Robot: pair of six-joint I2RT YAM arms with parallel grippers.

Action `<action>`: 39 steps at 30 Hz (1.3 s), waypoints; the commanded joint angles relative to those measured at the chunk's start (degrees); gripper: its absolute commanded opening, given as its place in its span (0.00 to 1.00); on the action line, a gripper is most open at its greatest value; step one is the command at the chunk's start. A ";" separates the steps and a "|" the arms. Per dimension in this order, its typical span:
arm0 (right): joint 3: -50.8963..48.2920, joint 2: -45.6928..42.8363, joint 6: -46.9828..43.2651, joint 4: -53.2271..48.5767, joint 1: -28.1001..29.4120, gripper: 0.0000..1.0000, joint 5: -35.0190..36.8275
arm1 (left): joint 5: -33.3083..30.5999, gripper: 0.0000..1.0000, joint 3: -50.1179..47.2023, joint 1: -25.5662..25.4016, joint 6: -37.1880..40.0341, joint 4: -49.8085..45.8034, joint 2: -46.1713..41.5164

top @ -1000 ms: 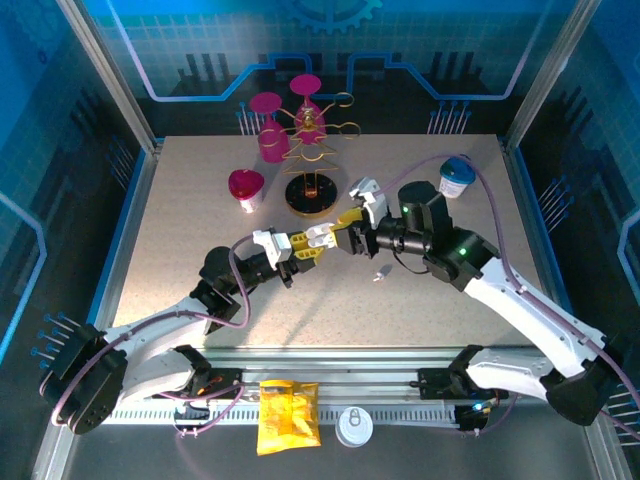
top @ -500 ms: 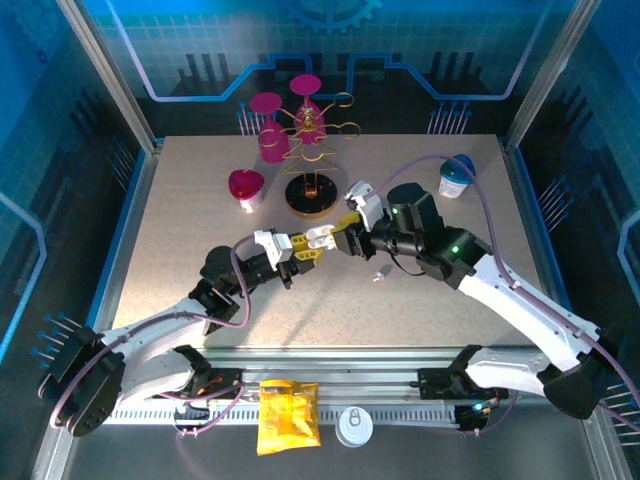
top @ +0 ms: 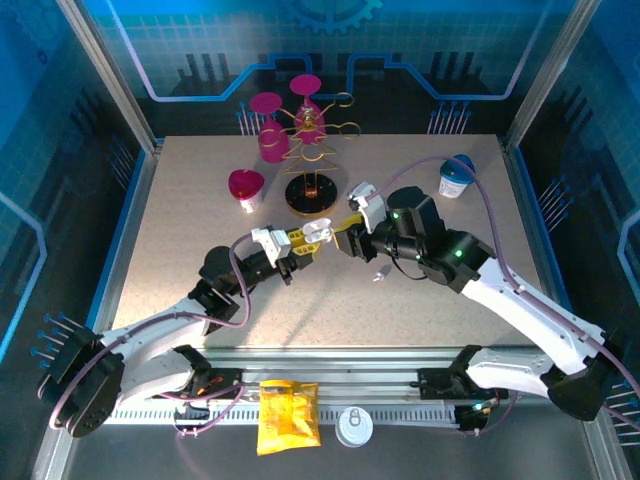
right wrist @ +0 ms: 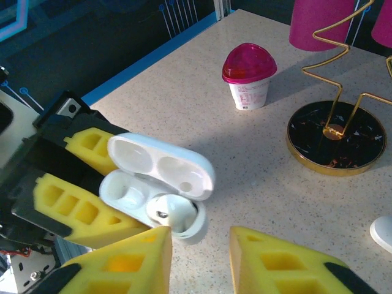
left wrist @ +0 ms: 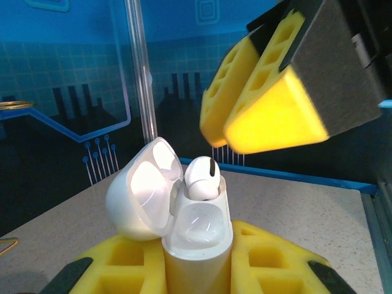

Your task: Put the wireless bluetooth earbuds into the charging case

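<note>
Over the middle of the table, at the centre of the top view, our left gripper is clamped on the charging case, whose lid is hinged open. Our right gripper hangs just beside it, jaws slightly apart and empty. One earbud stands in its socket, head proud of the rim; the socket beside it is bare.

We judge the step is seating it. We should press lightly, straight down the socket, with the case held upright.

At upper centre, the gold stand and pink-lidded cup sit well apart from us, so nothing blocks. A small pale piece, probably the second earbud, lies lower right of the grippers.
</note>
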 commanded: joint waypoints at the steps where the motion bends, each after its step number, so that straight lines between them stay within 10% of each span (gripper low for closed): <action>1: 2.29 0.63 3.58 1.31 1.80 0.28 2.97 | -2.28 0.17 1.52 0.49 1.56 1.68 0.78; 39: 5.34 4.74 0.76 -1.03 1.16 0.11 0.30 | -2.70 0.17 1.09 0.69 1.65 0.52 0.79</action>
